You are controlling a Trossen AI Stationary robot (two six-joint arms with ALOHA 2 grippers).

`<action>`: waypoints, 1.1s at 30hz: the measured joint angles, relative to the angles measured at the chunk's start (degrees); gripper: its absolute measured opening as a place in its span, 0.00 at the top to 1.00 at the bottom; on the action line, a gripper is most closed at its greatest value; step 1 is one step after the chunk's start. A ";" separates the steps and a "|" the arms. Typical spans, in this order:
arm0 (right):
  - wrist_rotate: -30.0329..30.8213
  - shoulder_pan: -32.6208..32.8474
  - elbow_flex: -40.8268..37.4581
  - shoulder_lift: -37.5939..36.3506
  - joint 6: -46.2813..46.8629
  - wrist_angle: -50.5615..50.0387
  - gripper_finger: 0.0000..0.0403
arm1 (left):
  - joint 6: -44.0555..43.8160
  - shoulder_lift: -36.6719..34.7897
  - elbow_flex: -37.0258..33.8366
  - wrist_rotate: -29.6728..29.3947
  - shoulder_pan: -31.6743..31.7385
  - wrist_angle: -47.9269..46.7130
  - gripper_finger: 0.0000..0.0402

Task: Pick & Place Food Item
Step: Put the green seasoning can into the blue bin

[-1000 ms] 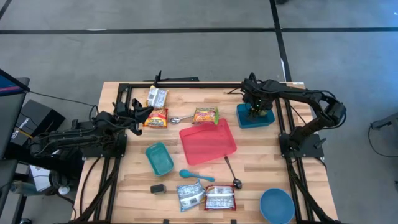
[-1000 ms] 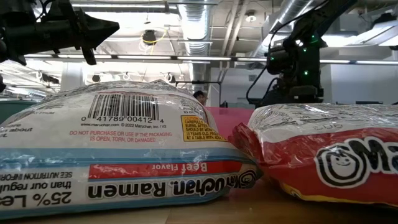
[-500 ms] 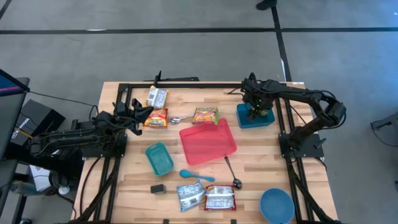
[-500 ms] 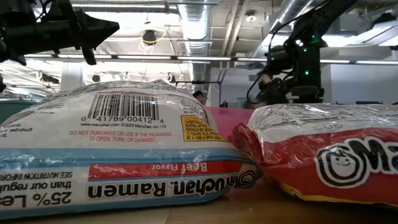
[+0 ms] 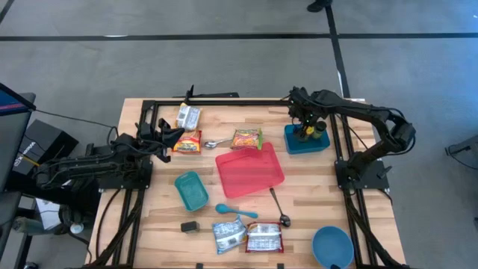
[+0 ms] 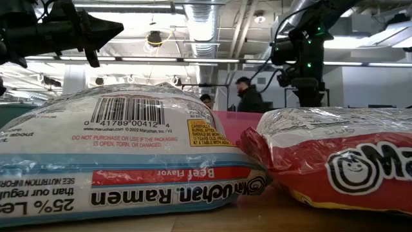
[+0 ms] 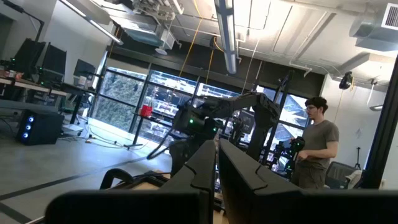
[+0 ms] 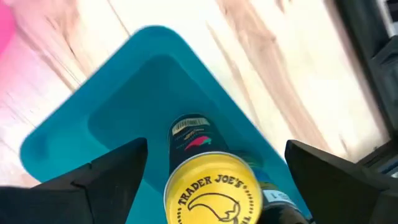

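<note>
A can [image 8: 211, 186] with a yellow lid stands upright on its bottom inside the blue container [image 8: 118, 106] at the table's far right. In the high view its lid [image 5: 308, 134] shows in that container [image 5: 306, 143]. My right gripper [image 8: 216, 144] hangs open above it, pointing down, with one finger on each side of the can and clear of it; in the high view this gripper [image 5: 303, 119] is over the container's far side. My left gripper [image 5: 179, 133] waits shut at the table's left, raised off the wood.
A red tray [image 5: 249, 170] lies mid-table, with ramen packets [image 5: 246, 138] [image 5: 187, 141] [image 5: 188, 116] beyond it and two more [image 5: 246, 236] at the near edge. Also there: a teal container [image 5: 191, 190], a blue spoon [image 5: 235, 211], metal spoons [image 5: 278, 205], a blue bowl [image 5: 332, 246]. A person [image 6: 248, 96] is behind the table.
My right gripper has risen from the blue container and drawn a little toward the table's far edge. The can stays standing in the container, and its yellow lid now shows below the fingers.
</note>
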 joint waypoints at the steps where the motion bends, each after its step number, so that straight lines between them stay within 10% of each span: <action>1: 0.00 0.00 0.63 0.00 0.21 -0.39 0.07 | 0.00 -0.02 0.01 -0.02 0.00 -0.01 0.97; 33: -0.07 18.62 12.65 -0.04 6.54 16.90 0.07 | -0.02 -0.02 0.00 0.00 0.00 -0.22 0.97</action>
